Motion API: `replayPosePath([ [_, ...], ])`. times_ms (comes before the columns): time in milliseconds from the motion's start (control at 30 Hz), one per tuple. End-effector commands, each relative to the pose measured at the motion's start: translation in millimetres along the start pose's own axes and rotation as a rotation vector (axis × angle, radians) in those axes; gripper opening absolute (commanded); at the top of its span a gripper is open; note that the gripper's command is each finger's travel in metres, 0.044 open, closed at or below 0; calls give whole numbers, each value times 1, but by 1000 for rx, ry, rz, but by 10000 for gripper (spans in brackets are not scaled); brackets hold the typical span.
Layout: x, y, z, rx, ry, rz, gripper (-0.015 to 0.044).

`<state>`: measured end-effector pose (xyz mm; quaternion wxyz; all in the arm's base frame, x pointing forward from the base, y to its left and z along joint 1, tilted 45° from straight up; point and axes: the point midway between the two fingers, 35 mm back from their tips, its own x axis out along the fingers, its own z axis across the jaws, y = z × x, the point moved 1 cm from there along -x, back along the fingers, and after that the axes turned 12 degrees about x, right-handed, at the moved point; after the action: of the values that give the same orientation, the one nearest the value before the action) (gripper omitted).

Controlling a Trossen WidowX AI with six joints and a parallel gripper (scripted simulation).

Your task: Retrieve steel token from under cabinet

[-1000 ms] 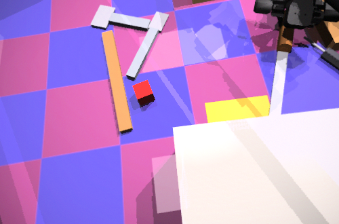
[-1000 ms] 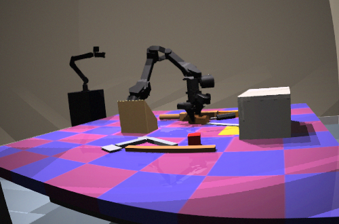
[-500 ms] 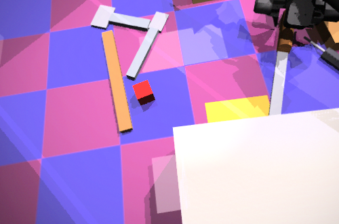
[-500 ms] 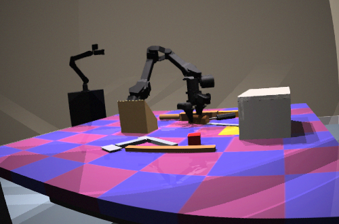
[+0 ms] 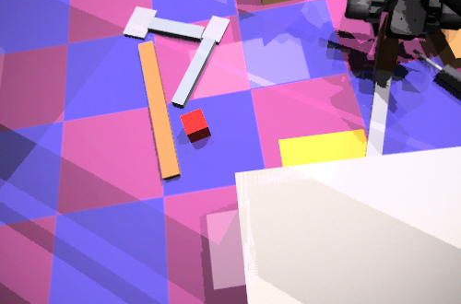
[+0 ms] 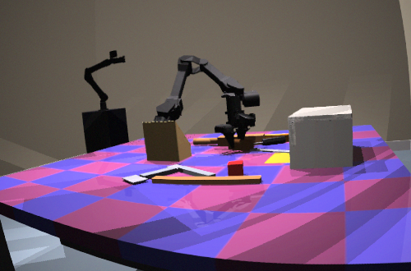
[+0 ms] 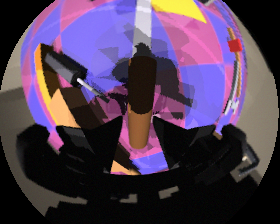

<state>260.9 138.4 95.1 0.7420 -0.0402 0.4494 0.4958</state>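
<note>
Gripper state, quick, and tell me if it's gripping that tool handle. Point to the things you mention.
Gripper (image 5: 386,18) (image 6: 237,141) (image 7: 138,118): partly open, gripping nothing; the brown handle (image 5: 386,51) (image 6: 247,144) (image 7: 139,129) lies between its parted fingers.

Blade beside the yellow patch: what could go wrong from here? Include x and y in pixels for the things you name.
The blade (image 5: 378,120) (image 6: 273,150) (image 7: 143,27) runs up to the cabinet (image 5: 323,235) (image 6: 320,144), which hides its far end from above; left there, it might stay underneath or touch the unseen token. The open jaws straddle the handle (image 5: 386,46) (image 7: 142,90), so pulling away off-line could knock it.
</note>
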Motion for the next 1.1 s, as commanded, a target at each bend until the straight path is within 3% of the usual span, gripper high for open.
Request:
replayPosePath([
  [0,0,0,0,0,0,0,165],
  [300,0,0,0,0,0,0,85],
  [433,0,0,0,0,0,0,0],
  [1067,0,-17,4,-4,1,1,0],
])
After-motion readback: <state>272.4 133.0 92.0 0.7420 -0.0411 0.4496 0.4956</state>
